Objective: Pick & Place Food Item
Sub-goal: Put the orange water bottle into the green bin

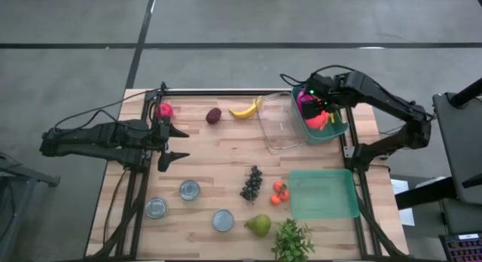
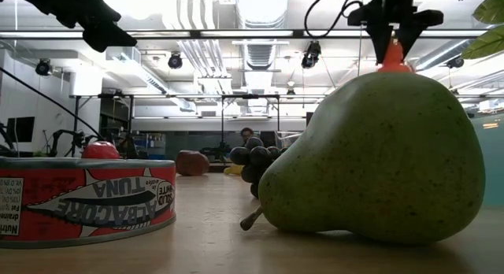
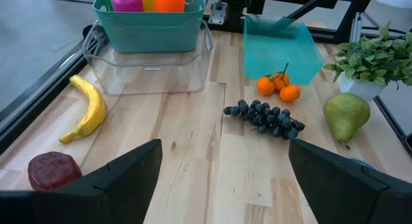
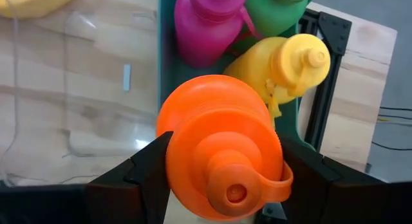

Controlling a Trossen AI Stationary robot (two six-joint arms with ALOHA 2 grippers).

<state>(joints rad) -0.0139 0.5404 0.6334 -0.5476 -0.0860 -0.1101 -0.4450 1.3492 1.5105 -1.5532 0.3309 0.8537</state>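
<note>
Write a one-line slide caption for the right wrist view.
Right gripper fingers clamp an orange bottle above the teal bin holding pink, green and yellow bottles.

The high view looks straight down on the whole table (image 1: 226, 164). The low view sits at tabletop level, close behind the pear (image 2: 378, 160) and tuna can (image 2: 87, 199), facing the room. The left wrist view looks across toward the teal bin (image 3: 151, 28); the right wrist view looks closely down into it, filled by the orange bottle (image 4: 219, 143).

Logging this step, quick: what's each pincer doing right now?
Left pincer: open, empty, above the table.
Right pincer: closed on the orange bottle, over the teal bin.
</note>
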